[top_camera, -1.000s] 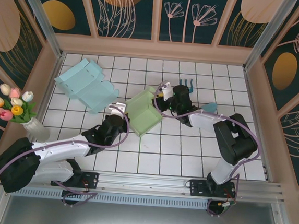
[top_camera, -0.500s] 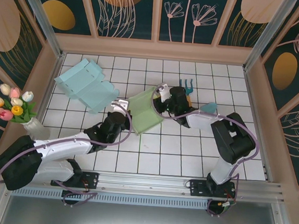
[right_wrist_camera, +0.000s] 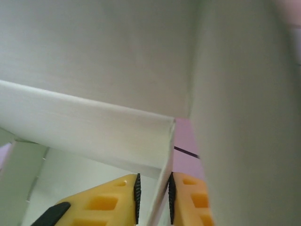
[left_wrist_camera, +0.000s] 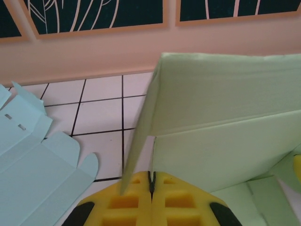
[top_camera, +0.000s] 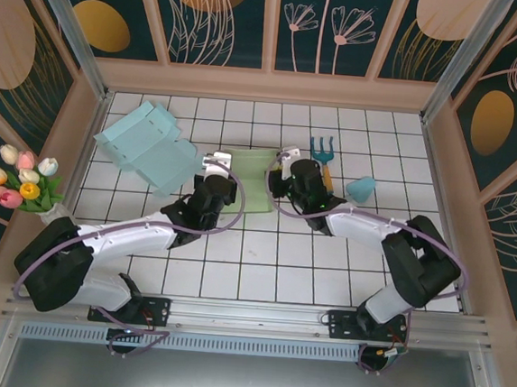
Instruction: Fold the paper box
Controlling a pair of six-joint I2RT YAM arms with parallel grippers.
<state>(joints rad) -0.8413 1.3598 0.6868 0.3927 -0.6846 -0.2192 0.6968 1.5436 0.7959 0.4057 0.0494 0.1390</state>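
Note:
The pale green paper box (top_camera: 252,182) lies half-folded at the table's middle, between both grippers. My left gripper (top_camera: 217,174) is at its left edge. In the left wrist view the yellow fingers (left_wrist_camera: 127,202) are shut on the bottom edge of a green panel (left_wrist_camera: 221,141), and a side wall stands upright above them. My right gripper (top_camera: 284,172) is at the box's right edge. In the right wrist view a thin green flap (right_wrist_camera: 162,188) runs between the jaws of that gripper (right_wrist_camera: 154,181). It touches the right pad (right_wrist_camera: 172,190), and a gap shows at the left pad.
A flat light blue box blank (top_camera: 148,145) lies at the back left, also in the left wrist view (left_wrist_camera: 33,155). A blue hand rake (top_camera: 323,149) and a teal cup (top_camera: 360,188) sit right of the box. A vase of tulips (top_camera: 24,187) stands at the left wall.
The green box has turned from a diagonal lie to square with the tiles and shifted toward the back. The left gripper followed it; the left arm stretched farther forward.

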